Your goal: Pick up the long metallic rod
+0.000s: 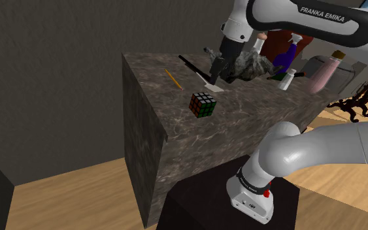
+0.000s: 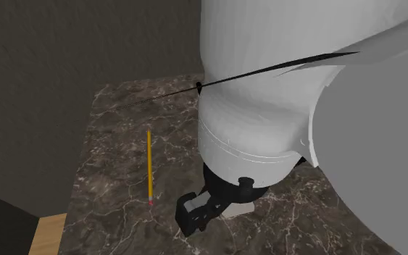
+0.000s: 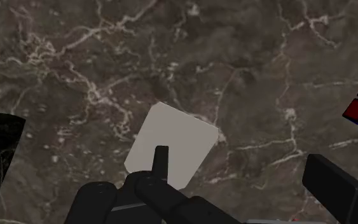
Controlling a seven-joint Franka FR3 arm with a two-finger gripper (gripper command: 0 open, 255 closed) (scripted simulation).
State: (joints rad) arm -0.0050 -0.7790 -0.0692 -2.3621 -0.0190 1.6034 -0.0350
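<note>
My gripper [image 3: 206, 191] is hovering wide open over the marble counter [image 3: 107, 76] and is gripping nothing. The pale flat blade [image 3: 174, 137] is lying under one of my fingers [image 3: 336, 191], with the separate black rod beside it.

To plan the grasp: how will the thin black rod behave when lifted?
The rod looks straight and thin, so probably stiff and light. It lies on the veined counter, so rolling seems possible.

Arm [image 1: 319, 19] extended, tool [image 1: 215, 75] low, fingers [image 3: 336, 191] apart
</note>
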